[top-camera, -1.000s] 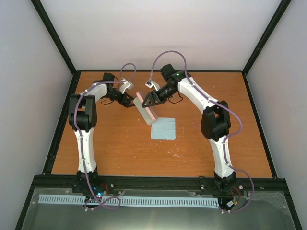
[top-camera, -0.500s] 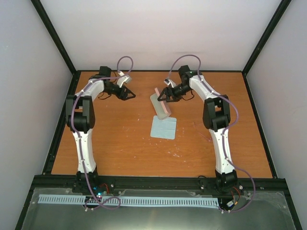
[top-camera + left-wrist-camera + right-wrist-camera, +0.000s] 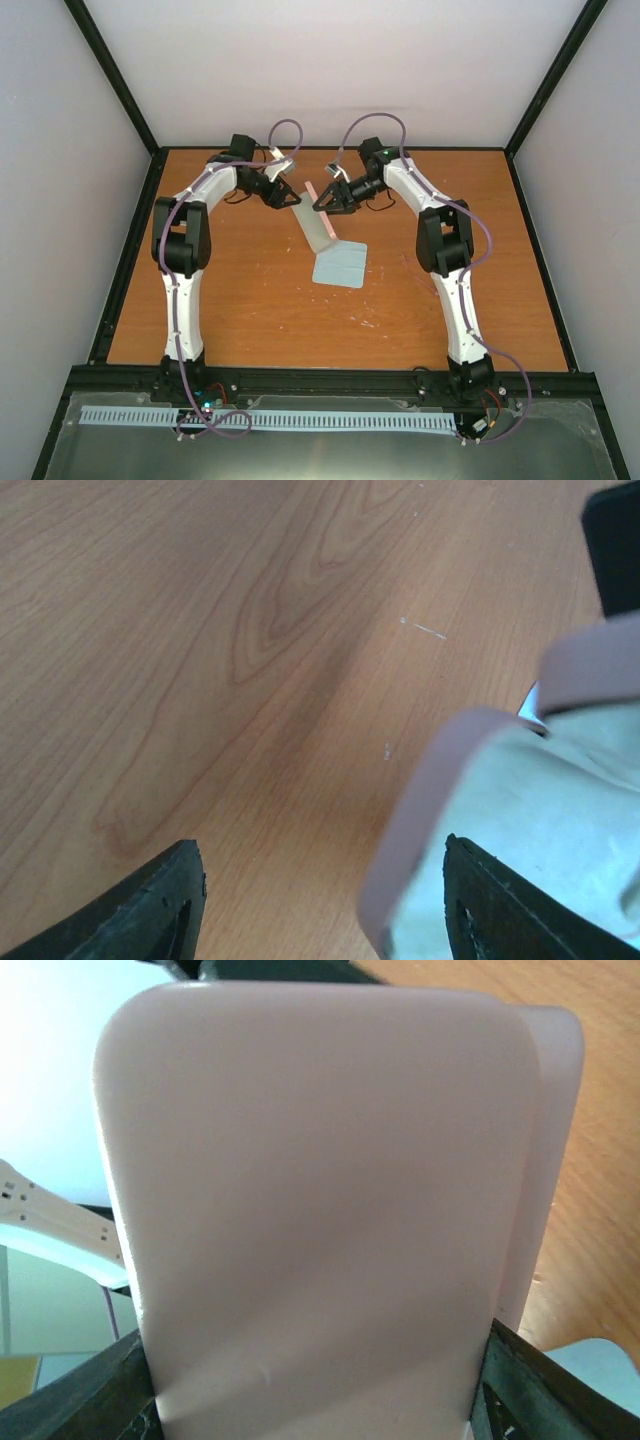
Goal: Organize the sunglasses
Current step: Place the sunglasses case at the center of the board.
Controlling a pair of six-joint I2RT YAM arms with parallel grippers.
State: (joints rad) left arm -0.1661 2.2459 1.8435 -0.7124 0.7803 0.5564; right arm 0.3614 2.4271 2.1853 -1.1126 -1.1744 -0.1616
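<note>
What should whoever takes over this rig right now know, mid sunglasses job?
Right gripper: shut on the pink oblong rounded case, held tilted over the wooden table, its lower end near the light blue square cloth.
Left gripper: open, fingers either side of the case's rim.
Case: open, pale lining showing.
Sunglasses: not made out in any view.
Done: case picked up and open.
Left, probably: find the sunglasses, put them in the case, close it.
</note>
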